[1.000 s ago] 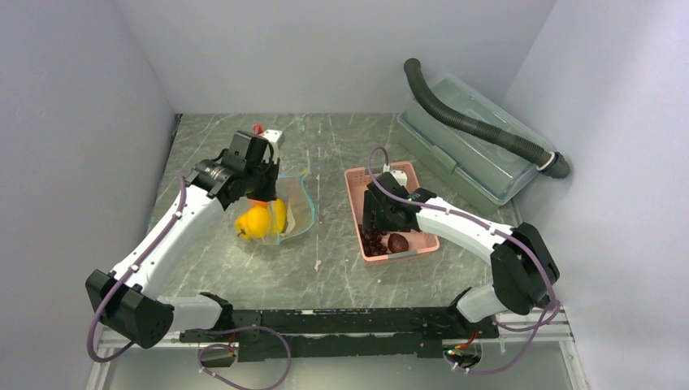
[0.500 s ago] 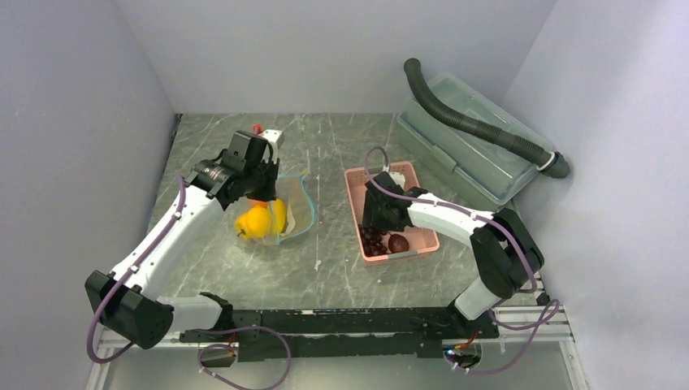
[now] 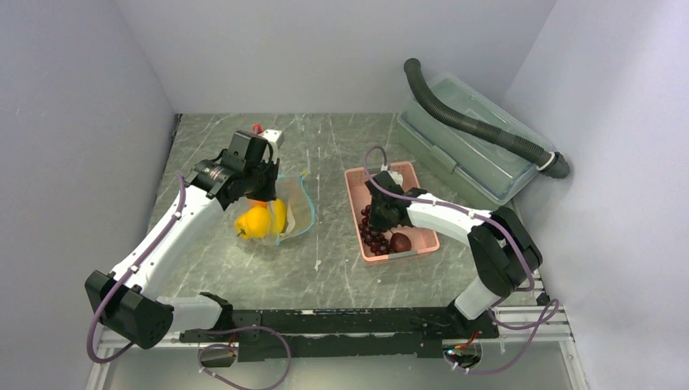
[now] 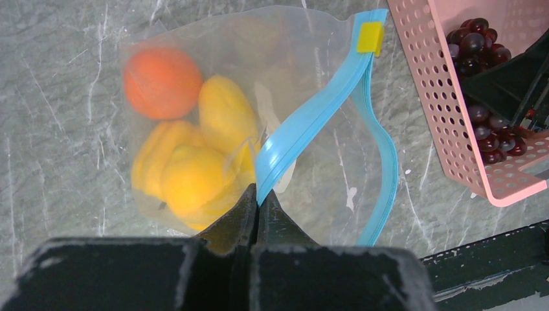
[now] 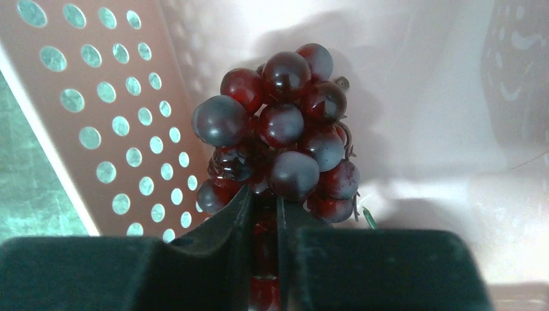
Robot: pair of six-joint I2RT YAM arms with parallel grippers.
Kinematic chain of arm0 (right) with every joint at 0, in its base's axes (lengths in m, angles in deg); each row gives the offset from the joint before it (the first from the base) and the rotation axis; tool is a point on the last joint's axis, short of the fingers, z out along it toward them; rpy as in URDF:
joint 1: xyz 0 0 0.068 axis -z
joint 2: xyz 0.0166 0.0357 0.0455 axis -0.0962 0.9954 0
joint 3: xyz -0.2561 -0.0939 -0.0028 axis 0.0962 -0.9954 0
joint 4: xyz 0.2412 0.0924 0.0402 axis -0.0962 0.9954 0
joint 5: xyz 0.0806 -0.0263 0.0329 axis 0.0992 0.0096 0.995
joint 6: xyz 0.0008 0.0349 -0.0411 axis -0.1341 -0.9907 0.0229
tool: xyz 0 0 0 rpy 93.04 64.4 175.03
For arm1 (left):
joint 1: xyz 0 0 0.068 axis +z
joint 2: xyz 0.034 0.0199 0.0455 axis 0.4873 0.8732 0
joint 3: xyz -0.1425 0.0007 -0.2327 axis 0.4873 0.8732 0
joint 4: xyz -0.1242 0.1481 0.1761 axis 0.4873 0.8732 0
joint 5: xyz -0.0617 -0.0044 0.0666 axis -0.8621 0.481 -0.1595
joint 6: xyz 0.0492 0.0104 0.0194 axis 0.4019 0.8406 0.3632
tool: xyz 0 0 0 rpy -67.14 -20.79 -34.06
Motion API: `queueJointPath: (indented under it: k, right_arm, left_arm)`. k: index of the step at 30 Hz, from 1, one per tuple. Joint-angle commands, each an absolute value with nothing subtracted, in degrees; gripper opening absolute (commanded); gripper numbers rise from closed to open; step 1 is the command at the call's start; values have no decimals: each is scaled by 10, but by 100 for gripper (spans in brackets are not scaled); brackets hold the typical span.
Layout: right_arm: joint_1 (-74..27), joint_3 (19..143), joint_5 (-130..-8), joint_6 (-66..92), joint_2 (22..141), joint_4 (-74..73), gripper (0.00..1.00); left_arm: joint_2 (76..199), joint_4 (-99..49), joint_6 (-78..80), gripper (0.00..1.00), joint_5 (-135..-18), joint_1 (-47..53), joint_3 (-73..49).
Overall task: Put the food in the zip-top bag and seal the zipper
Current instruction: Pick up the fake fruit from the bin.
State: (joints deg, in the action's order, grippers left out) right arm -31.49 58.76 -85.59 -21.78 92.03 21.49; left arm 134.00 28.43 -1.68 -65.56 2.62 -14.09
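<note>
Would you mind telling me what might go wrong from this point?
1. The right tool pinches only the near end of the grapes, so the bunch may slip free when lifted from the pink basket.
2. The left tool grips one lip of the zipper; the zip-top bag has its other lip slack, so the grapes might catch there.

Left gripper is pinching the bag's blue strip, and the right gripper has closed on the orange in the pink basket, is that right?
No. The right gripper is closed on the dark grapes in the pink basket, not the orange; the right wrist view shows it. The orange lies in the bag, whose blue strip the left gripper pinches.
</note>
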Motion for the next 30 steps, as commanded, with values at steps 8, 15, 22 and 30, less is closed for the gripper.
queueJointPath:
  k: [8,15,22,30]
  right_arm:
    - [-308,571,-887,-201,869,231,0]
    - [-305,575,-919,-191,817,248,0]
    - [-303,590,-955,-174,783,277,0]
    - [-302,607,-973,-158,743,289,0]
  left_arm:
    - [1325,269,-8,0,-658,26,-139]
    - [1324,267,-9,0,-659,26,-137]
    - [1323,268,-9,0,-660,26,-138]
    - [1324,268,-9,0,-662,26,-137]
